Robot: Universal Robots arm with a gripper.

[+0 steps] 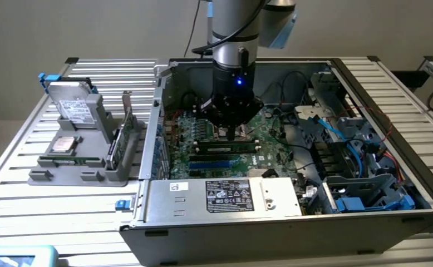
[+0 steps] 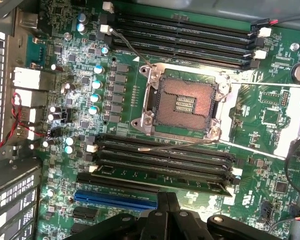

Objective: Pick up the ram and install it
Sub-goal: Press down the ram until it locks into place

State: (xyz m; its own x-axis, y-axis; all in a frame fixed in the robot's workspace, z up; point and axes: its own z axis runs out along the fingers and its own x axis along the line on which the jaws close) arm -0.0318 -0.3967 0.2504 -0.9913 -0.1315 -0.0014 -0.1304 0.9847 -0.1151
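We see the black gripper [image 1: 234, 133] with fingers clenched, holding nothing, tip pressing on the long thin green ram stick [image 1: 227, 148] standing in a black motherboard slot [image 2: 160, 150]; we judge uneven pressure could leave one end unseated or strain the green motherboard [image 2: 270, 120]

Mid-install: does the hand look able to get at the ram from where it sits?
Probably yes. The hand hangs directly over the ram standing in a slot, the case is open, and the cables lie towards the exterior view's right.

The ram [image 1: 227, 148], a long green stick, stands upright in the motherboard slot
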